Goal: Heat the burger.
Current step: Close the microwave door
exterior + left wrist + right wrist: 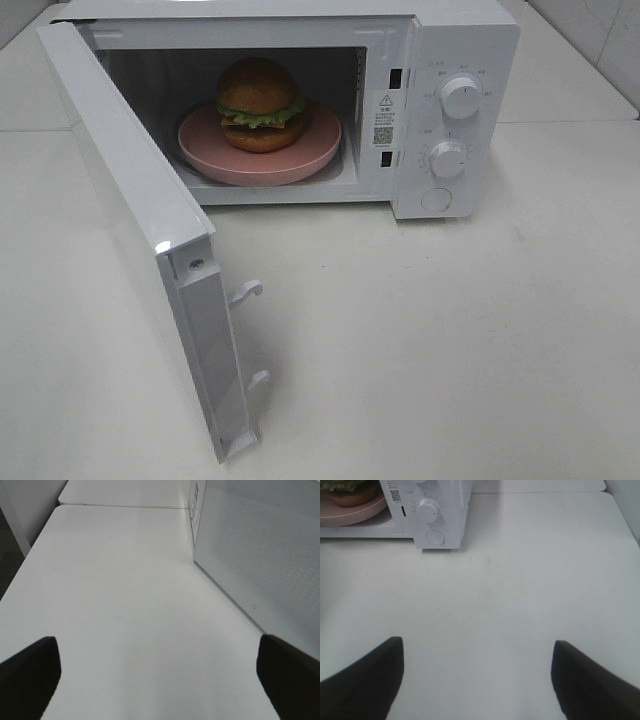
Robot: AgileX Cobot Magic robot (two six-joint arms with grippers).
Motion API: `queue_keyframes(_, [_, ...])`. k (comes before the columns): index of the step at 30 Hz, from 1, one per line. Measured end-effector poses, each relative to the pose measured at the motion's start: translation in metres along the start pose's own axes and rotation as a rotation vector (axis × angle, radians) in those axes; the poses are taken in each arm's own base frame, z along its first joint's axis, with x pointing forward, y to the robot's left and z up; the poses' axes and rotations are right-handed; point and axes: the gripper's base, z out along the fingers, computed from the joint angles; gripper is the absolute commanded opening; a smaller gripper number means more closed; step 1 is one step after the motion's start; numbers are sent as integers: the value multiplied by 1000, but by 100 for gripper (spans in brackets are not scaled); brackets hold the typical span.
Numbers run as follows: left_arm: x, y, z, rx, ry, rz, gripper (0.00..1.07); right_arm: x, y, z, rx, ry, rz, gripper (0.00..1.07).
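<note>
Burger (260, 103): sits mid-plate (205, 150) inside the microwave (470, 40) cavity, far centre of the table (450, 340). Upright, layers stacked true.

Handling (judged): soft bun and loose layers, light. A squeeze would dent it or shear the stack. Best not gripped at all; if it must shift, take the plate by its near rim, which is stiff but probably smooth and slippery.

Left gripper (160, 677): jaws spread wide, holding nothing, low over bare table just left of the door (120, 190), facing its outer side.
Right gripper (479, 680): jaws wide apart, holding nothing, over the table near and right of the microwave, facing the control panel.

Surroundings: door is swung fully out towards the near left, with two latch hooks (245, 291) on its free edge. Upper dial (461, 96), lower dial (448, 158) and button (437, 199) are on the right panel, unobstructed.

In the way: only the open door. It looks due to be pushed shut from its outer side before a dial is turned.
</note>
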Motion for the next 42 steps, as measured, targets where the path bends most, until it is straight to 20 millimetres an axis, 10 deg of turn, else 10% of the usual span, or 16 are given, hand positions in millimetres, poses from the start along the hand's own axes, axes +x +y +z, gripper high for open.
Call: queue_keyframes(42, [0, 0, 0, 0, 0, 0, 101, 4, 0, -8, 55, -51, 36, 76])
